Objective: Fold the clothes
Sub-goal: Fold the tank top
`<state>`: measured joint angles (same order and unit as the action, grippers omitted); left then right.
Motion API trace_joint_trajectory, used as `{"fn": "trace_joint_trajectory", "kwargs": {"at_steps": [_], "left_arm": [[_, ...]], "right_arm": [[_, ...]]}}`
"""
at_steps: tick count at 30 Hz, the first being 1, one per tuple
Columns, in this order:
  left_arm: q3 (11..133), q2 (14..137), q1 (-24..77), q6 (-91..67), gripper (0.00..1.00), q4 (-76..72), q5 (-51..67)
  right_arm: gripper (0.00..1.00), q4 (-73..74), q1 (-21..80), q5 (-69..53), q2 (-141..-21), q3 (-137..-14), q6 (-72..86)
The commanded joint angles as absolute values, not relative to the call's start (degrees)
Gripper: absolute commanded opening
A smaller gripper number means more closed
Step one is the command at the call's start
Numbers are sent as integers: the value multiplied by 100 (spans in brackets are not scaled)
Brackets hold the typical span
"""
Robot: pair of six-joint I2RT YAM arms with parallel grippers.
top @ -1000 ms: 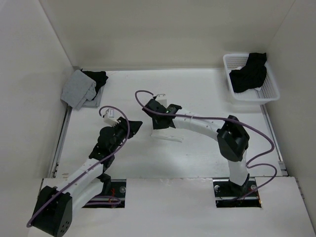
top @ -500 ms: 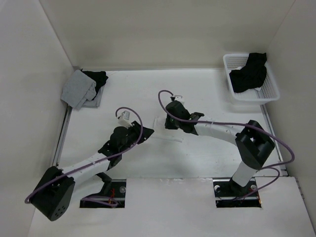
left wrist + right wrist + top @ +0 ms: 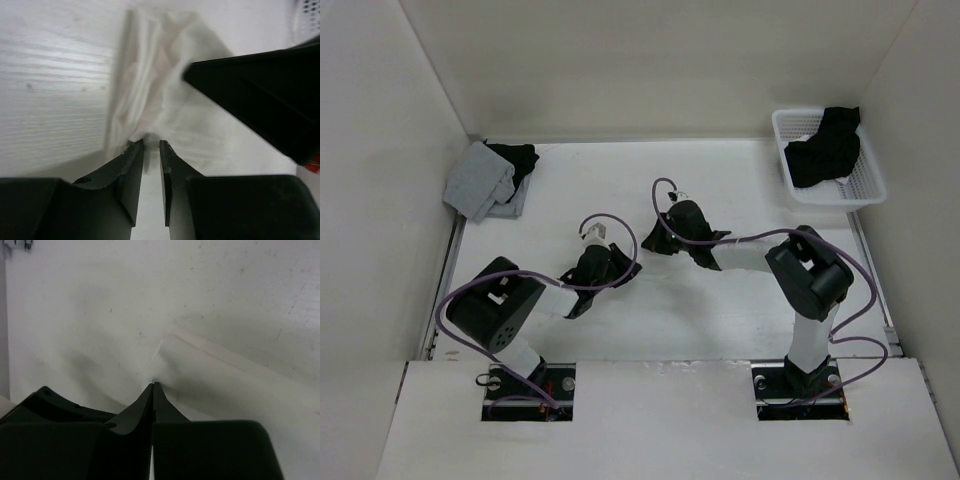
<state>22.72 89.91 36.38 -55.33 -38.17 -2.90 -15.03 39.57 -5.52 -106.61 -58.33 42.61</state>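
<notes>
White walls boxed in a white table (image 3: 740,310), with a mesh basket (image 3: 868,190) holding a black garment (image 3: 825,150) at the far right and a grey garment (image 3: 480,178) at the far left. Mid-table, the white garment (image 3: 165,80) lay between the two arms, almost lost against the surface from above. It was thin, soft, unprinted cloth, rumpled into lengthwise ridges.

From the left wrist it looked like a narrow band whose long axis ran straight away from the left end effector (image 3: 151,142). Its near edge sat just at the tips. Those jaws stood a slim gap apart, and whether any cloth was caught between them could not be told. The right end effector (image 3: 153,385) was fully closed, with fabric puckering out from its tips, so it seemingly pinched a fold.

Both arms met at the garment. Any lift probably depended on the left one securing that near edge.
</notes>
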Motion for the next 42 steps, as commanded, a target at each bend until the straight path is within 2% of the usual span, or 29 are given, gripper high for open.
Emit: {"fn": "trace_joint_trajectory", "kwargs": {"at_steps": [1,15,21,27,32,37,42], "left_arm": [[2417,9254,3468,-5607,18,-4280,-396],[1907,8781,3581,-5801,18,-4307,-571],[1775,7956,3520,-5687,18,-4167,-642],[1854,6462,3450,-5380,21,-3017,-808],[2127,5617,3055,-4791,31,-1593,-1028],[2092,5028,2422,-4448,44,-600,-976],[2048,4799,1834,-4246,48,52,-1072]], "right_arm": [[3,-2460,3793,-949,-10836,-5739,4456],[3,-2883,3362,-1222,-11513,-6284,5123],[10,-3146,3353,-1353,-11330,-6381,5484],[26,-3261,3248,-1371,-10119,-5793,5362],[38,-3059,2932,-1056,-8704,-4880,4941],[49,-2444,2633,41,-7297,-3790,4404],[52,-2522,2544,1053,-6926,-3051,4254]]}}
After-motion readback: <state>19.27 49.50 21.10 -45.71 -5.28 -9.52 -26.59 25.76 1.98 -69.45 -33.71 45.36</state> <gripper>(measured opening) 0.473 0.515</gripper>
